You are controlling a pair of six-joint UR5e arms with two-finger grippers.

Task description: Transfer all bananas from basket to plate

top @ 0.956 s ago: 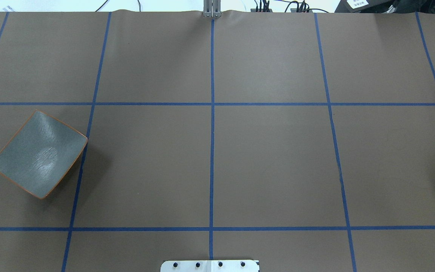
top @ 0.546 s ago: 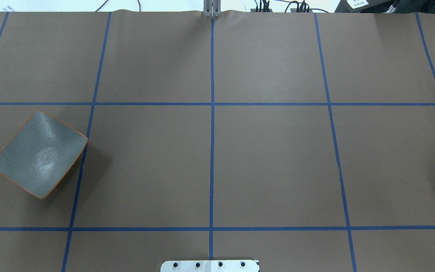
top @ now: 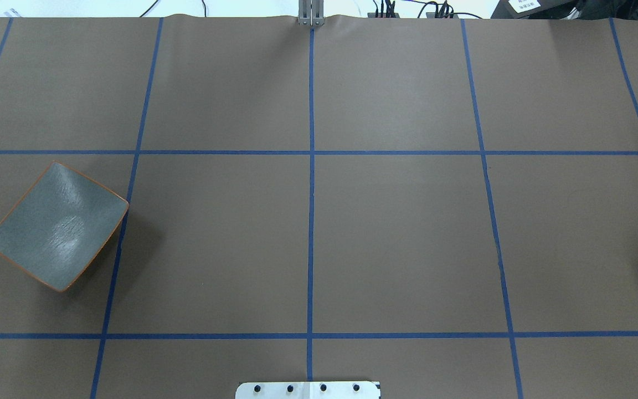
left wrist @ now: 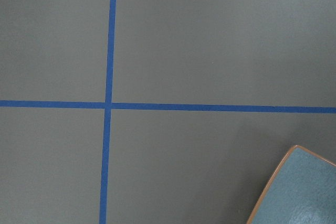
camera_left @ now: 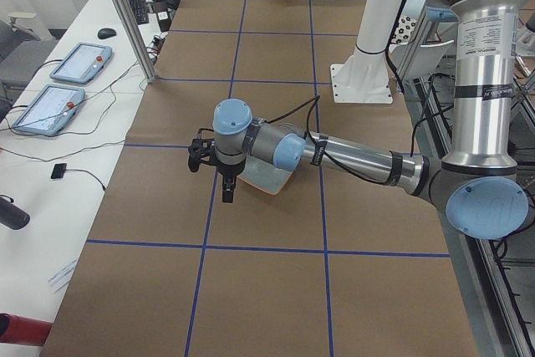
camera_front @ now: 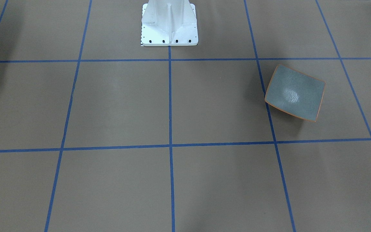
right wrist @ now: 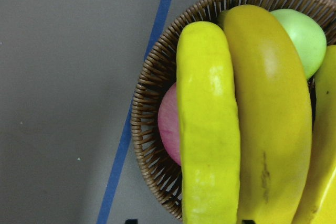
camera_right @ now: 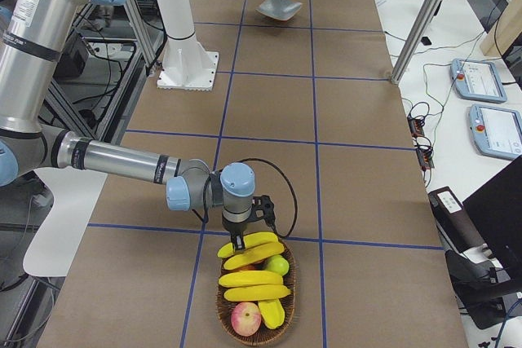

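The right gripper (camera_right: 241,242), fingers spread and empty, hangs just above bright yellow curved bananas (camera_right: 253,257) in a brown wicker basket (camera_right: 289,303). The first pick seems in hand and calls for closing across the top one. The left gripper (camera_left: 227,194), whose opening cannot be told, hangs near the bare grey-blue square plate (top: 56,227).

The bench (top: 396,233) is covered edge to edge in brown paper, divided into large rectangles by blue tape lines (top: 310,221). At the robot's left end lies the plate (top: 56,227), turned cornerwise to the grid, one corner over a line. At the right end stands the wicker basket (right wrist: 149,93), its rim over another line. A white base (camera_front: 169,24) is bolted at the robot's edge.
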